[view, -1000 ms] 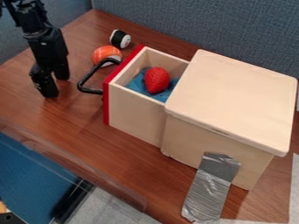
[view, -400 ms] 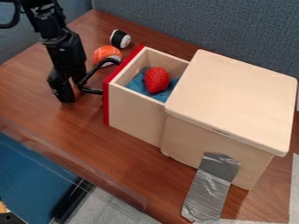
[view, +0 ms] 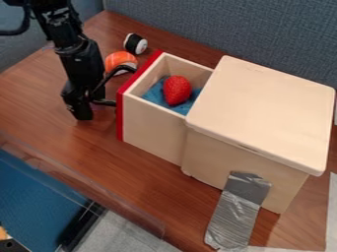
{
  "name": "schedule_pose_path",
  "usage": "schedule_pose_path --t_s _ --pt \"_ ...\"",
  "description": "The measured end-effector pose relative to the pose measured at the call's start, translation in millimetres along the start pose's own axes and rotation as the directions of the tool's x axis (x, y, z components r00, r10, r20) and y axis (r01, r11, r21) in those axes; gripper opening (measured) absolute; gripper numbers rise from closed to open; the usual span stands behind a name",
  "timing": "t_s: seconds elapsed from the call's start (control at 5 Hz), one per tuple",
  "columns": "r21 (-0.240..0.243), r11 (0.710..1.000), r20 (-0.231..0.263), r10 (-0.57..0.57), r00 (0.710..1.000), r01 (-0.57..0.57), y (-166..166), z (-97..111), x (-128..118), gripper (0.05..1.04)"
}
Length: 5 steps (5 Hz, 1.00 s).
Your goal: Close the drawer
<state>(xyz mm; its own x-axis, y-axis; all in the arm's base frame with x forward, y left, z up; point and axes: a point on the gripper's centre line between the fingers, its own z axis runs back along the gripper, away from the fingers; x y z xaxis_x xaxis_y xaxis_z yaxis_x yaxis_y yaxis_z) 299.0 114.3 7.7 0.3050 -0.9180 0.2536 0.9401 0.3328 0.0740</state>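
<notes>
Claw [view: 87, 107] at the black handle [view: 103, 103], on the drawer's 9 o'clock side; can't tell if released or clenched, or if actually touching the handle. Drawer [view: 152, 127] sticks well out of the wooden box [view: 263, 108] toward 10 o'clock, red strawberry [view: 176, 90] and blue cloth [view: 154, 93] inside. Closing not done; whole push toward 4 o'clock left, I'd say. Orange toy sushi just beyond handle, about 1 o'clock from claw.

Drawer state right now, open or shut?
Open. The pale wooden drawer with the red front juts well out of the lidded wooden box; a red toy strawberry shows inside.
</notes>
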Motion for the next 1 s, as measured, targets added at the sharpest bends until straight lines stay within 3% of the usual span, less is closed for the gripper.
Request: schedule_pose_path --t_s 1.0 --pt "-0.060 0.998 0.081 -0.018 0.997 0.023 -21.5 -5.4 78.3 1.001"
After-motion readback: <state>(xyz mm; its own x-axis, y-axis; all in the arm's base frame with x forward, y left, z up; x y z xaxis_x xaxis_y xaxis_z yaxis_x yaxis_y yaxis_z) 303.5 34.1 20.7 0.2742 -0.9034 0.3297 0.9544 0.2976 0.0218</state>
